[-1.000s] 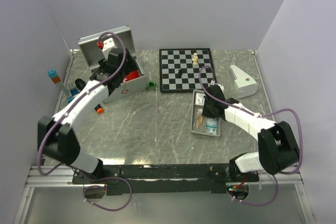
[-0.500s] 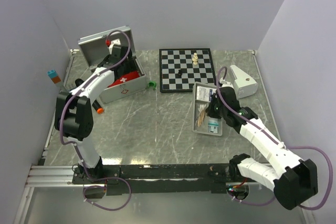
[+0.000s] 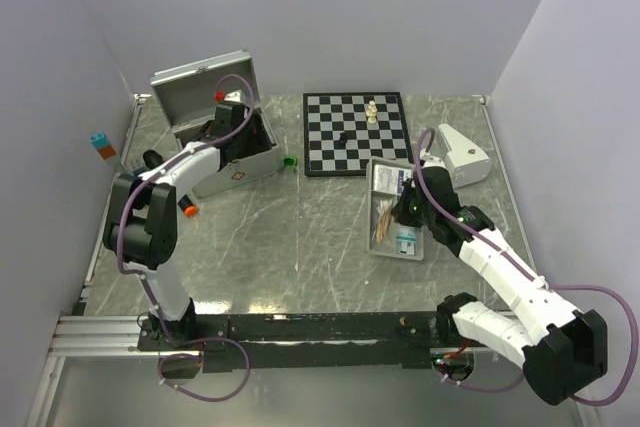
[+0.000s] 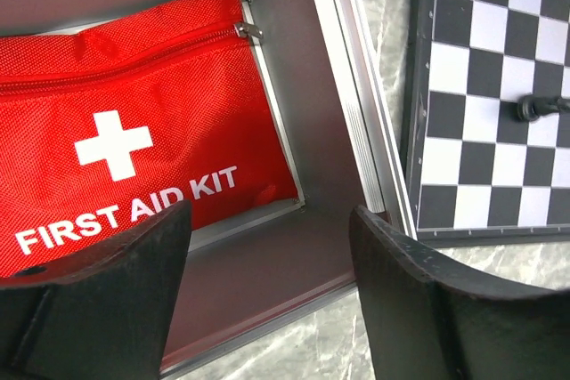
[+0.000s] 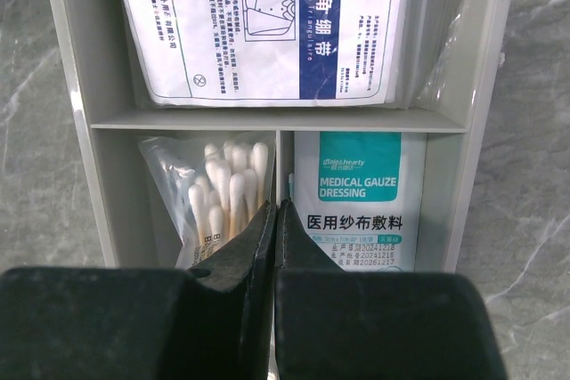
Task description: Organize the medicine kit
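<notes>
The medicine kit (image 3: pixel 240 165), a silver case with its lid (image 3: pixel 198 85) raised, stands at the back left. The red first-aid pouch (image 4: pixel 134 131) lies flat inside the case, against its inner wall (image 4: pixel 307 86). My left gripper (image 3: pixel 233 125) hovers over the case's open top. In the left wrist view, my left gripper (image 4: pixel 267 264) is open with nothing between its fingers. My right gripper (image 3: pixel 408 209) is shut and empty. It hangs above the divider between a bag of cotton swabs (image 5: pixel 223 184) and a gauze dressing packet (image 5: pixel 361 198).
The swabs and gauze lie in a shallow grey tray (image 3: pixel 392 254), with a bandage packet (image 5: pixel 267 24) in its far compartment. A chessboard (image 3: pixel 355 132) with a few pieces lies at the back centre. A white object (image 3: pixel 463 154) sits to its right, and a small green piece (image 3: pixel 288 161) beside the case.
My left gripper has shifted across the case's opening towards its right side and its jaws have narrowed a little. My right arm has re-posed, its gripper still shut over the tray.
</notes>
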Controlling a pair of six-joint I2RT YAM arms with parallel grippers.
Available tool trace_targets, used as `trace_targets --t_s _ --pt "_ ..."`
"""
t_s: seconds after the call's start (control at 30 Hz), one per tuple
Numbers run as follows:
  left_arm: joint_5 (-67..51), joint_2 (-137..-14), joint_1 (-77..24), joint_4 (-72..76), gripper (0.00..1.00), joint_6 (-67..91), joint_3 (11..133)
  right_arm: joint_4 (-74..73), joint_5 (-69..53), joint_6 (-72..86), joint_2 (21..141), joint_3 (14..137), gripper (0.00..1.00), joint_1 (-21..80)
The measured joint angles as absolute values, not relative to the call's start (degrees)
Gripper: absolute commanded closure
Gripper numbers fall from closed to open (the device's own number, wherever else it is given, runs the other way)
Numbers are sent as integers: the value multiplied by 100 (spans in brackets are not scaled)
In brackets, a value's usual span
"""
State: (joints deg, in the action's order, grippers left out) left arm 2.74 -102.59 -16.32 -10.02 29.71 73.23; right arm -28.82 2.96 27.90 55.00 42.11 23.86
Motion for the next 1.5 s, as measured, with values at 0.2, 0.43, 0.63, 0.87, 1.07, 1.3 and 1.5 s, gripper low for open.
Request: trace_targets --t_s 0.2,0.43,0.63,0.87,1.07,1.3,1.5 --pt "242 -10016 -1785 -1026 27 3024 7039 -2886 209 2777 5533 4263 100 2386" --pt "342 -9393 -2237 -1105 28 3133 6355 -2888 176 2779 5540 4346 100 2386" --pt "346 -8735 -2762 -1212 27 3350 5699 -2954 82 2783 5540 4429 100 2449" --pt "504 -8086 -3675 -1175 27 3723 5043 -3103 78 2744 5540 4880 100 2716" --pt "436 -7743 -4377 -1181 26 3894 4707 -3315 156 2515 5537 5280 100 3098" --pt "945 -6934 -4456 -1772 16 4088 4694 -3568 198 2145 5621 5808 100 3343" --pt "2008 -5465 -4456 -2709 11 4580 4875 -3564 156 1334 6117 6471 100 4222"
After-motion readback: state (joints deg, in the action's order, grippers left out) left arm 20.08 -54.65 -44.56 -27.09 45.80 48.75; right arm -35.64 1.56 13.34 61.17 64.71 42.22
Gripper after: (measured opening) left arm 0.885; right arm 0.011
